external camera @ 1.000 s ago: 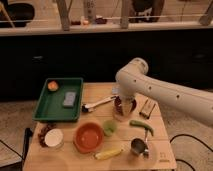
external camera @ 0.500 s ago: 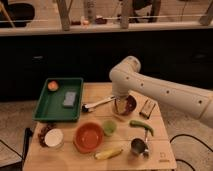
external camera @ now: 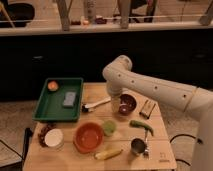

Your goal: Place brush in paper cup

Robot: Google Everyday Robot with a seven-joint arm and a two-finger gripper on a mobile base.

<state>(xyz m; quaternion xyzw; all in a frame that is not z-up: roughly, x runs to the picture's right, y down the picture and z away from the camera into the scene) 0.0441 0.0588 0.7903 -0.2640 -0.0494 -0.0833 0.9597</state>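
Observation:
The brush (external camera: 96, 104) lies flat on the wooden table (external camera: 162, 155), its white handle pointing right and its small dark head to the left, just right of the green tray. My gripper (external camera: 116, 104) hangs down at the handle's right end, between the brush and a dark red bowl (external camera: 128, 104). Whether it touches the handle cannot be told. The paper cup (external camera: 54, 138) stands upright near the table's front left corner, white with a pale inside, well away from the gripper.
A green tray (external camera: 47, 106) at the left holds an orange item (external camera: 52, 85) and a grey sponge (external camera: 69, 98). An orange bowl (external camera: 89, 137), small green cup (external camera: 109, 128), corn cob (external camera: 108, 154), metal cup (external camera: 138, 146), green vegetable (external camera: 141, 125) and brown bar (external camera: 146, 108) fill the front and right.
My arm has swung left and the gripper has come down beside the dark red bowl, closer to the brush handle. The brush and paper cup have not moved.

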